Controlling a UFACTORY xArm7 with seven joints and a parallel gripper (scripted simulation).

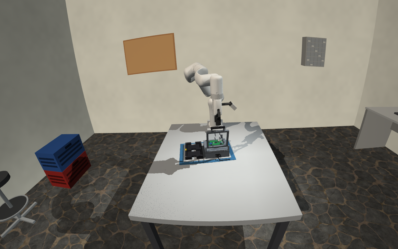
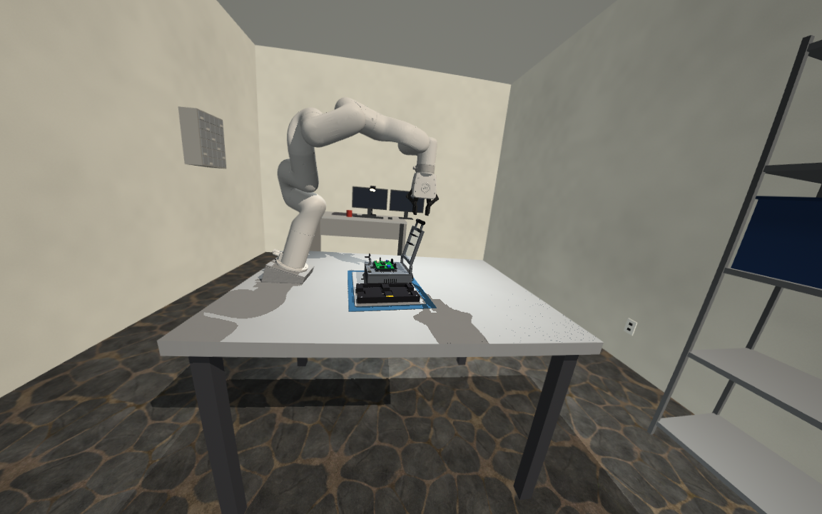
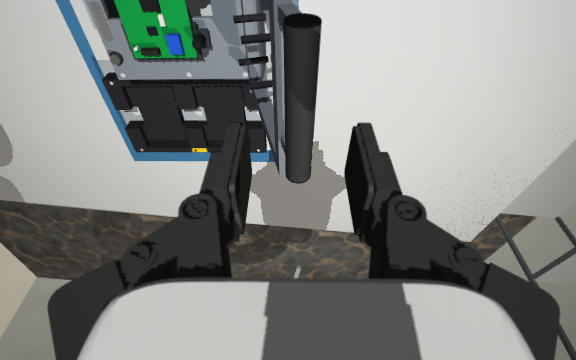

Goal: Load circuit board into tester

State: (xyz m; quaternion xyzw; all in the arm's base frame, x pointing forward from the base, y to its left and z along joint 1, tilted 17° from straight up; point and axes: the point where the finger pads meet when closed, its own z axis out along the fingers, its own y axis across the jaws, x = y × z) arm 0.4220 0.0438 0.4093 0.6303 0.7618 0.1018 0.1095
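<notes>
With pincer (image 1: 218, 123) (image 2: 421, 213) (image 3: 298, 147) half open and empty, best grip the likely stiff, smooth lid handle (image 1: 217, 127) (image 2: 420, 222) (image 3: 300, 100) below at its middle.

At six o'clock from above, the table (image 1: 216, 185) (image 2: 375, 319) looks smooth and matt; at twelve, the arm (image 1: 216, 85) (image 2: 337, 124) looks like satin-smooth white plastic.

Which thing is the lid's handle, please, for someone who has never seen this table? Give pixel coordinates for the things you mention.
On the pale table (image 1: 216, 192) (image 2: 503, 319), find the grey tester (image 1: 217, 153) (image 2: 388, 275) on the blue-edged mat. Its lid (image 1: 227, 139) (image 2: 409, 249) stands raised. The handle (image 1: 217, 127) (image 2: 420, 222) (image 3: 300, 100) is the thick black bar along the lid's top edge, far fatter than the thin black rods beside it.
</notes>
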